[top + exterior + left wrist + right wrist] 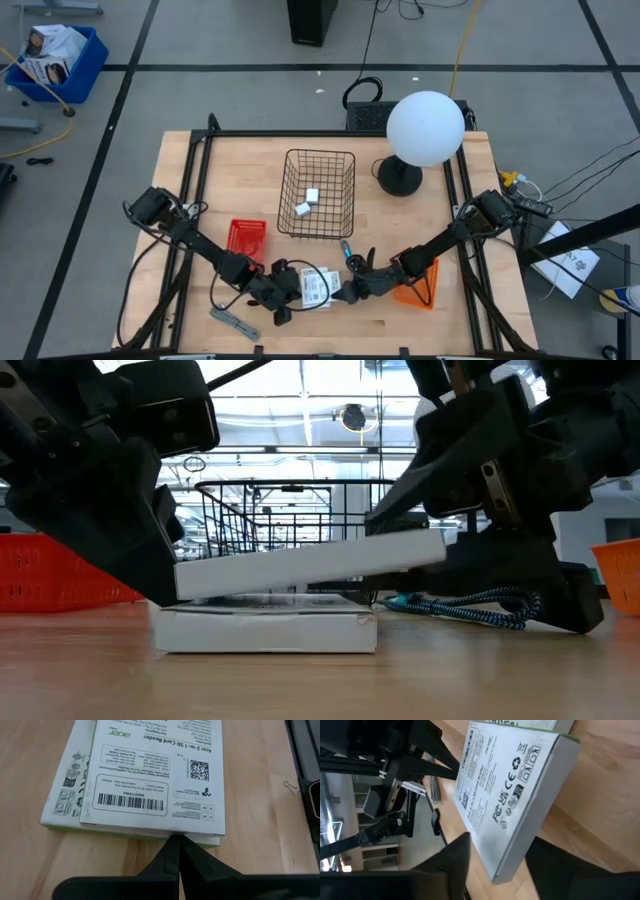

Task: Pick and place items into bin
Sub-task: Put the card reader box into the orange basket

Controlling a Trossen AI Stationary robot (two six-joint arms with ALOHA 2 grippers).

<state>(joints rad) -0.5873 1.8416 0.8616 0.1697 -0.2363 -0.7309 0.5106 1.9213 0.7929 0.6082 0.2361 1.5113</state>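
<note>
Two white printed card packets lie stacked near the table's front middle. The lower packet (pixel 265 628) lies flat on the wood. The upper packet (pixel 310 563) tilts, its right end raised. My left gripper (pixel 177 839), shut, stands at the upper packet's left end. My right gripper (pixel 505 851) is closing on its right end. The wire bin (pixel 318 192) stands behind them with two little white blocks (pixel 307 203) inside. A teal cord end (pixel 347 250) lies beside the bin, and a grey metal tool (pixel 232 322) lies at the front left. My left gripper touches the upper packet's short edge at the barcode end (pixel 172 831) with its shut fingertips, slanting down from the table's left. That end sits low on the lower packet (pixel 60 805). My right gripper has the upper packet's right end (pixel 512 862) between its two fingers, one over the printed face and one under it. It comes slanting down from the table's right. That end (pixel 425 548) is lifted clear of the lower packet, and the packet slopes down to the left.
A red basket (pixel 247 240) stands left of the packets and an orange basket (pixel 420 283) right of them. A lamp with a white globe (pixel 425 128) stands at the back right. A blue braided cord (pixel 470 607) lies behind the packets.
</note>
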